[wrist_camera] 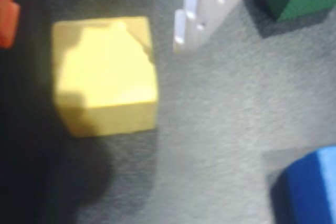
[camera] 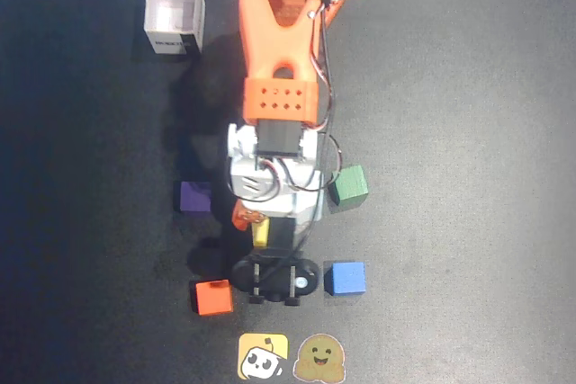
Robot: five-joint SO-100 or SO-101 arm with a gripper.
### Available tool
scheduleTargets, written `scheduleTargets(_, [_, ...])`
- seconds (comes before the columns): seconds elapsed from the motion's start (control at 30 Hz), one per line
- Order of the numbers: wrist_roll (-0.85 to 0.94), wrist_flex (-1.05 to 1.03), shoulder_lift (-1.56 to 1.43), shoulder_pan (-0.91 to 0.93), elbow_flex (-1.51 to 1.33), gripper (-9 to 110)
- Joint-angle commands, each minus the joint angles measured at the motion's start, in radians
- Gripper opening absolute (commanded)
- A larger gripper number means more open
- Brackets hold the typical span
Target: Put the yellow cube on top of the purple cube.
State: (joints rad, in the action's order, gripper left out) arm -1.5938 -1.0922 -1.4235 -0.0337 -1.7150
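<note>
Overhead view: white box empty

Seen from overhead, the arm has orange printed links, one perforated, black servos, a white wrist housing and thin looping wires beside it.

Yellow cube, dark purple cube, green cube, blue cube, orange cube, dark grey table.

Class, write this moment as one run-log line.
phase: reaching | gripper: open around yellow cube, not lifted | purple cube: on table, uncovered | stacked: no
</note>
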Motion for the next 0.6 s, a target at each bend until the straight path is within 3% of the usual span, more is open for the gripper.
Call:
scheduleTargets(0.0, [0.005,0.018,0.005,-0.003,0.008,23])
scheduleTargets(0.57, [0.005,0.092,0.075,-0.008,-0.060,19])
